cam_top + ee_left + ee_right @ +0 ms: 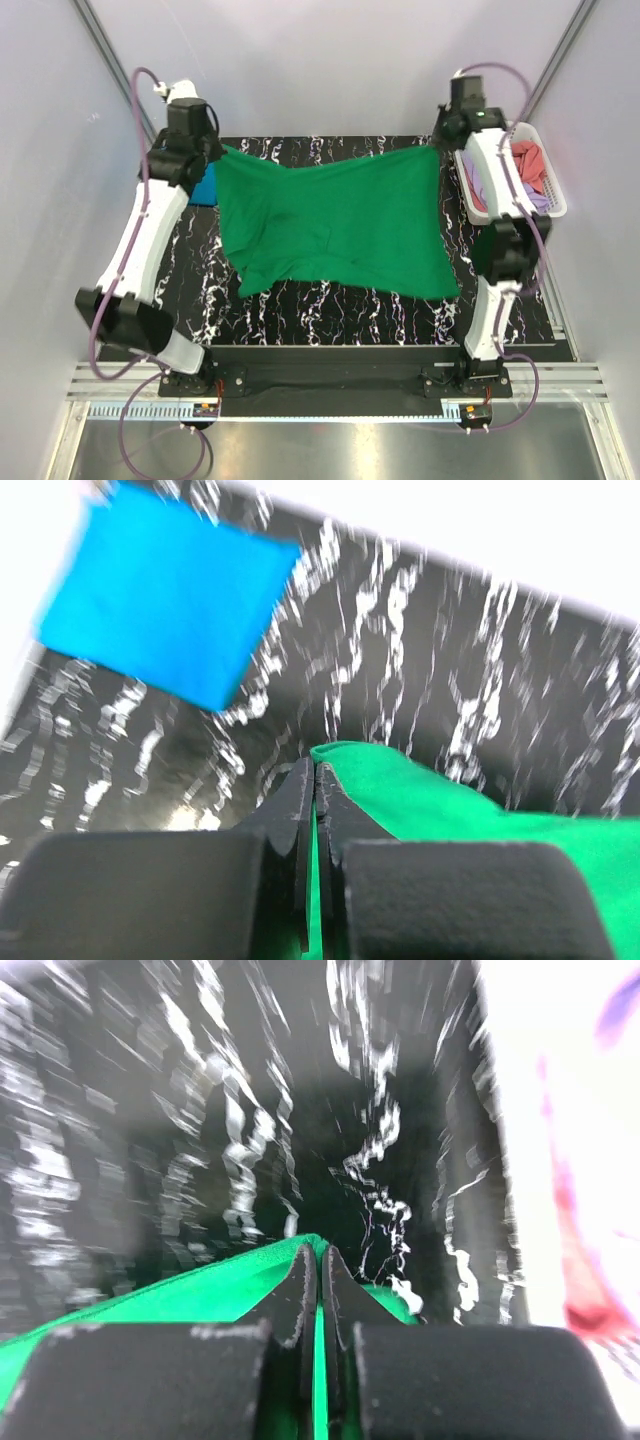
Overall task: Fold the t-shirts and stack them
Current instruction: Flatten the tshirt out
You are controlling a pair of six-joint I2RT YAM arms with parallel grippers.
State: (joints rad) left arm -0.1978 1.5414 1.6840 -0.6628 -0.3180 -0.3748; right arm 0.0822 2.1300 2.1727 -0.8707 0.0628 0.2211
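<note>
Black marbled tabletop [330, 318] shows along the near edge. Past it, the bright green t-shirt [335, 225] spreads over the middle, its near hem lying on the surface. Its 2 far corners are each pinched: the left pincer [315, 780] is closed on the far-left corner and the right pincer [320, 1260] on the far-right one. At the far left, just beside the green cloth, lies the folded teal-blue t-shirt [205, 186]. At the far right, a white basket [556, 195] holds the coral shirt [530, 160] and the lilac shirt [540, 203].

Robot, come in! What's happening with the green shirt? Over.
Left gripper shut on green shirt corner. Right gripper shut on other corner. Folded blue shirt beside left corner.
</note>
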